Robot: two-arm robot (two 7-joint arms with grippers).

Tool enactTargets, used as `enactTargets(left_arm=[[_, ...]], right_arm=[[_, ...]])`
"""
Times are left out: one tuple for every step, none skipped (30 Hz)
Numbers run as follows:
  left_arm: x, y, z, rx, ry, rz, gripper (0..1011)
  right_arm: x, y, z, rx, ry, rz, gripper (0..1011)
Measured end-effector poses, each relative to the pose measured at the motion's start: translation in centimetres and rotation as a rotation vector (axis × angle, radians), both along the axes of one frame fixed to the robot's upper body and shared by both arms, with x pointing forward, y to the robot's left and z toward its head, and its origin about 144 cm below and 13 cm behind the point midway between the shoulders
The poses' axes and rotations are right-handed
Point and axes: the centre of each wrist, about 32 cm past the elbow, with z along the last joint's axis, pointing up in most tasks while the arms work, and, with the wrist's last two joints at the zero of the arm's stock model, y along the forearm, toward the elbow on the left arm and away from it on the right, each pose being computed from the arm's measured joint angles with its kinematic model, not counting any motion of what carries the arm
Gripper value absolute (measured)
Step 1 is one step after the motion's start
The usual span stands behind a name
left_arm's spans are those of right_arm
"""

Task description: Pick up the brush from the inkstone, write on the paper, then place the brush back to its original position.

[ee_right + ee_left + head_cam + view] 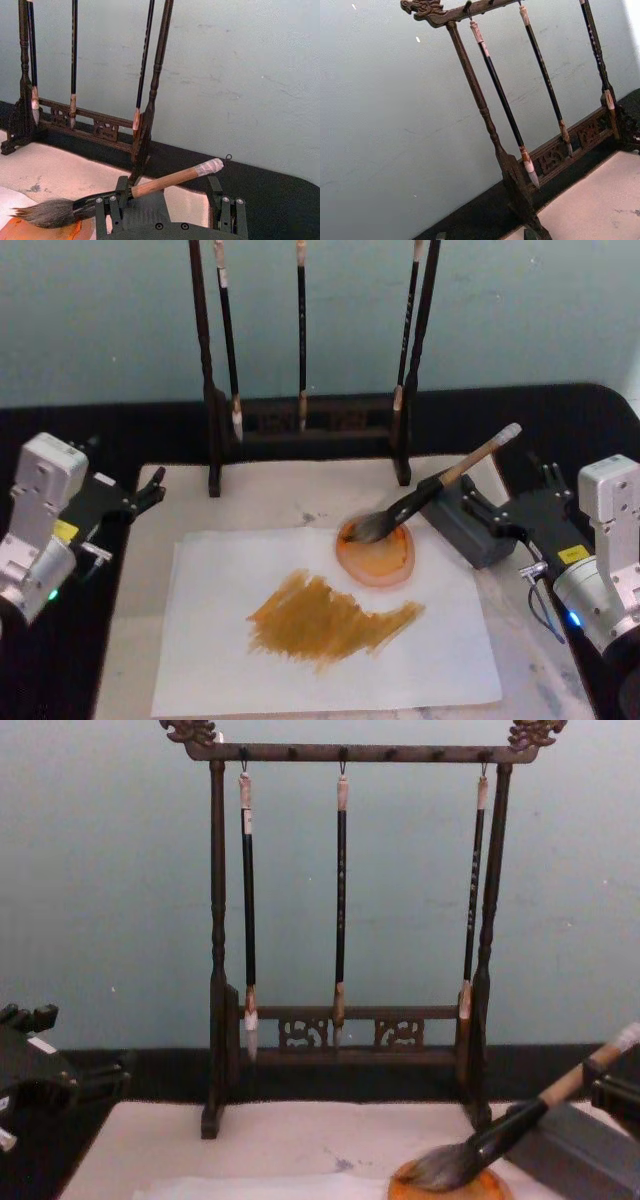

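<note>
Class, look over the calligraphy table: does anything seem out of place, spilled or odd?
Yes. The inkstone sits on the paper itself, overlapping its top edge, not beside it. A broad ochre smear covers the sheet's middle, more a scrubbed patch than writing. The brush rests tuft-down in the inkstone, as expected.

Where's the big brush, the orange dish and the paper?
brush point(470, 462), head view, on the tan handle.
inkstone point(385, 560), head view, on its orange inside.
paper point(210, 570), head view, on a bare white part.

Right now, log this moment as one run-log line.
brush: tuft on inkstone, handle near open right gripper fingers | paper: orange strokes | left gripper: parked left
</note>
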Motion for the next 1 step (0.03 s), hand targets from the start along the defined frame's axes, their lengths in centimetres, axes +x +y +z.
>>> enactTargets(left_arm=[[0.0, 0.0, 0.0, 0.0, 0.0, 0.0, 1009]], right_arm=[[0.0, 0.0, 0.0, 0.0, 0.0, 0.0, 1000]])
